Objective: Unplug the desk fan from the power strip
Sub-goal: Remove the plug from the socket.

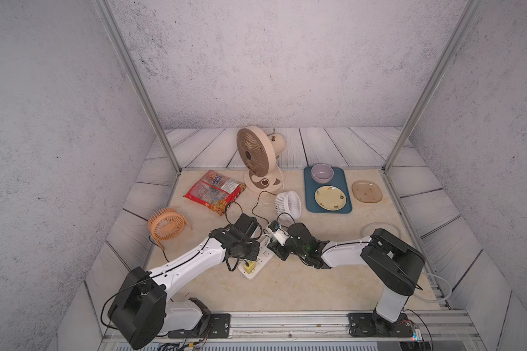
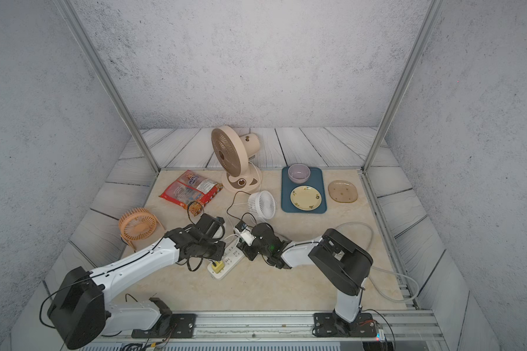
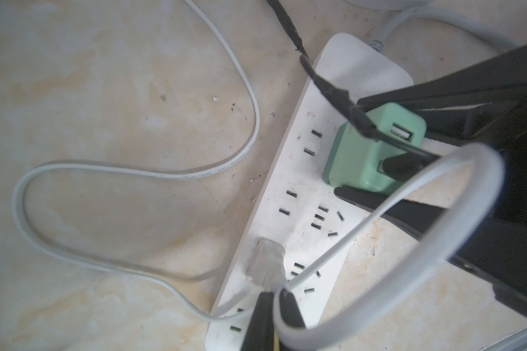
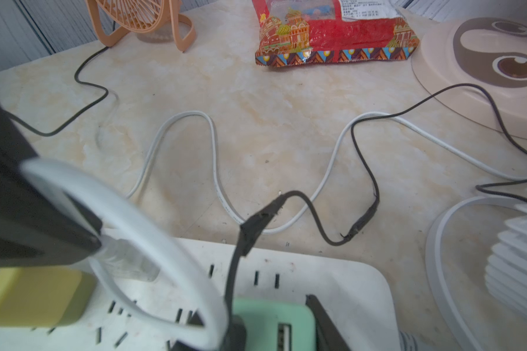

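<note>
Plugs likely stick in this light power strip (image 3: pixel 356 70), so my right gripper (image 3: pixel 350 147) squeezes the hard green plug (image 4: pixel 262 316), left gripper (image 3: pixel 274 307) pinching the white cord (image 3: pixel 481 155).

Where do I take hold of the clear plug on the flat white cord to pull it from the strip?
Take the clear plug by its body, across its sides, coming straight down onto the power strip. It sits low on the strip's face and the flat white cord leaves its end in a loop; the left hand, pinching only cord, would probably just bend it.
</note>
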Robot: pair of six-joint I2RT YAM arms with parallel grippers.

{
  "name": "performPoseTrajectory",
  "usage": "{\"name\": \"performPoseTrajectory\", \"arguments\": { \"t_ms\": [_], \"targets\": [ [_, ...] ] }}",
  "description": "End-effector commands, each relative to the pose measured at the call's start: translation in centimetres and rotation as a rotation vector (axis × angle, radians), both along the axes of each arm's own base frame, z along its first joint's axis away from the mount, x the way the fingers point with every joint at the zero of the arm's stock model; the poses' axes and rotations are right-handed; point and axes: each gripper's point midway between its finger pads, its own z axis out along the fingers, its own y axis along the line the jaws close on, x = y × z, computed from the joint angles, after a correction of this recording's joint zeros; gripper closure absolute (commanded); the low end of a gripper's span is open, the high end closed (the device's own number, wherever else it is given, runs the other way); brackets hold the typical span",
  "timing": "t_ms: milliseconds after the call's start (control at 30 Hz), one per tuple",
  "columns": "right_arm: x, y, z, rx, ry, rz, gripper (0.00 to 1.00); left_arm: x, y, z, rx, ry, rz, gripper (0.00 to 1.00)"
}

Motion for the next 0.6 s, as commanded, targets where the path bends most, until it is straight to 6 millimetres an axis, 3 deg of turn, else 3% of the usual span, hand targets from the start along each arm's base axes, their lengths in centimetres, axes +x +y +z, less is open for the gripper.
{"name": "performPoseTrajectory", "arguments": {
  "t_ms": [0, 567],
  "targets": [
    [-0.5, 2.4, 5.5, 0.167, -0.119, 0.087, 1.0, -3.4, 2.1, -4.9, 0.125, 0.168, -0.005, 1.0],
    [0.1, 1.9, 8.5, 0.23, -0.211, 0.05, 1.0, -4.5, 1.7, -5.6, 0.142, 0.202, -0.035, 1.0]
  ]
}}
